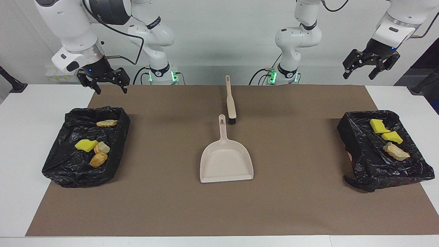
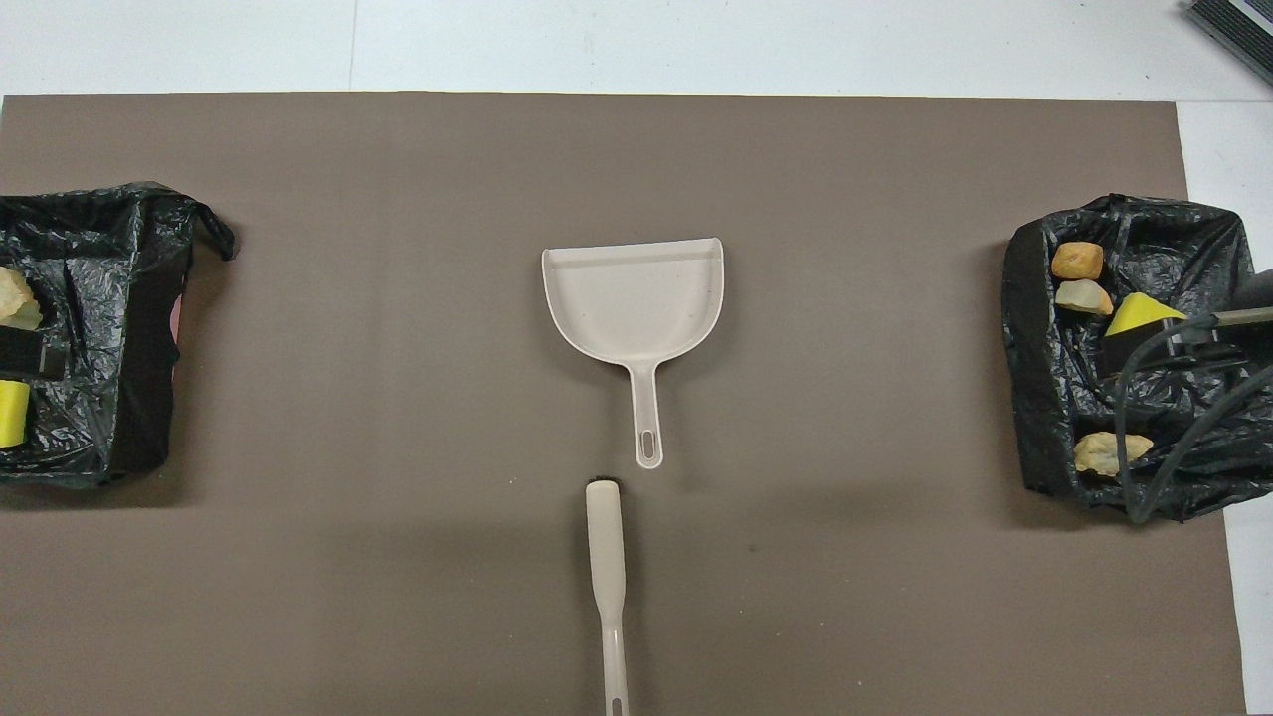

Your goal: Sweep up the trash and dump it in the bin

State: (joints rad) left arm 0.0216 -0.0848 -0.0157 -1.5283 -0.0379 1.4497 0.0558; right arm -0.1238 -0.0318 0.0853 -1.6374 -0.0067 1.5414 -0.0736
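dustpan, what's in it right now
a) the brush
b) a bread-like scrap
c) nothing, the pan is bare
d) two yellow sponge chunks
c, the beige dustpan lies bare on the brown mat, the brush lies apart from it nearer to the robots, and the scraps sit in the black-lined bins at the two ends of the table.

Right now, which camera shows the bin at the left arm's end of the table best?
The facing view: the whole black-lined bin and its three scraps are visible. In the overhead view that bin is cut off by the picture's edge.
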